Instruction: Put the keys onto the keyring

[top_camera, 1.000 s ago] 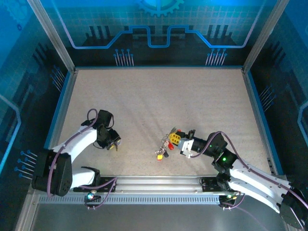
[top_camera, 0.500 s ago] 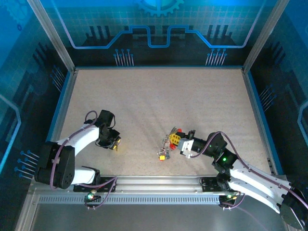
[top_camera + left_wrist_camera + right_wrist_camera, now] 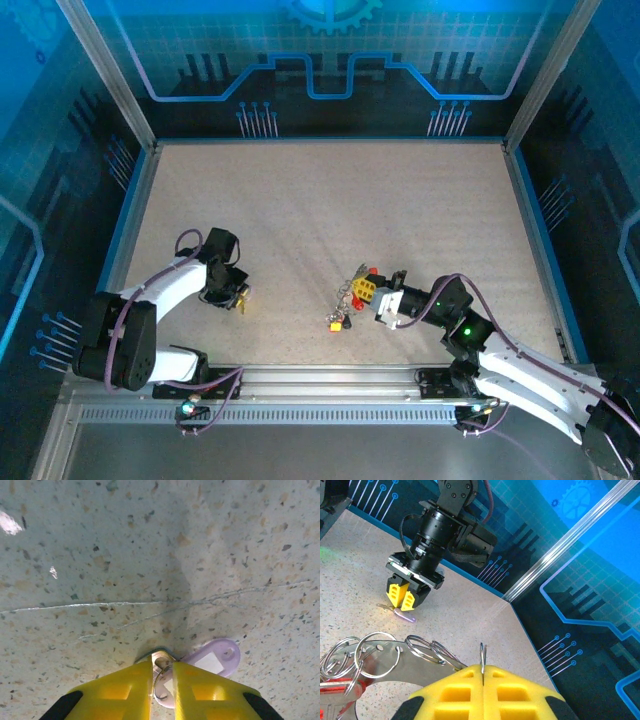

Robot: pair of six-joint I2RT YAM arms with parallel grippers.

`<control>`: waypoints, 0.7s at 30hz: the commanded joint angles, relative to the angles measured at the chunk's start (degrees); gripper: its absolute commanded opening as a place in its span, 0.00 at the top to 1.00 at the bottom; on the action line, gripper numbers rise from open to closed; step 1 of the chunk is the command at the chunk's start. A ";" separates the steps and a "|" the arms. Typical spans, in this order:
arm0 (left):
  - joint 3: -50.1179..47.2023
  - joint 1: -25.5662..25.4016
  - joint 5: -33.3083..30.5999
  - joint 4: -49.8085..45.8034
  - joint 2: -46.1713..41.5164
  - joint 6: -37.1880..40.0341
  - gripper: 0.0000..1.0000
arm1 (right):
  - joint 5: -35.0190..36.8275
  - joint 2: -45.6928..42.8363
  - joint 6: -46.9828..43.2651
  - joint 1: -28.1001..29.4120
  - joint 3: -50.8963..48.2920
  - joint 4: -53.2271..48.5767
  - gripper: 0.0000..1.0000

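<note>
**Keyring in the right fingers, purple key under the left**

The keyring (image 3: 385,662) hangs low over the tabletop (image 3: 330,200), near the front middle, with red and yellow keys (image 3: 338,322) dangling from it. The right fingers (image 3: 480,680) are clenched on its thin metal edge. Well apart to the left, the left fingers (image 3: 145,685) stand part open over the small ring of a pale purple key (image 3: 212,661) lying on the tabletop.

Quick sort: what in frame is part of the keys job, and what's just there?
Job:
- keyring, held by the right gripper
- red and yellow keys, on its rim
- pale purple key, at the left gripper

Not the job:
- table
- blue backdrop panels
- aluminium frame
</note>
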 commanded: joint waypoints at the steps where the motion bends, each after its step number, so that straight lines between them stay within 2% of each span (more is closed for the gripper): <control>1: 2.45 -0.17 -1.83 -0.86 1.00 1.65 0.80 | -0.76 -1.17 -0.76 -0.56 0.67 2.05 1.00; 8: 3.63 -0.24 -2.20 -0.69 1.45 1.95 0.82 | -0.73 -1.26 -0.78 -0.57 0.69 2.00 1.00; 16: 3.21 -0.24 -2.40 -2.31 -0.08 2.17 0.68 | -0.84 -1.26 -0.81 -0.62 0.72 1.56 1.00; 21: 0.27 -0.55 -1.40 -4.36 -3.37 -2.64 0.63 | -1.32 -0.78 -0.85 -0.60 0.79 1.66 1.00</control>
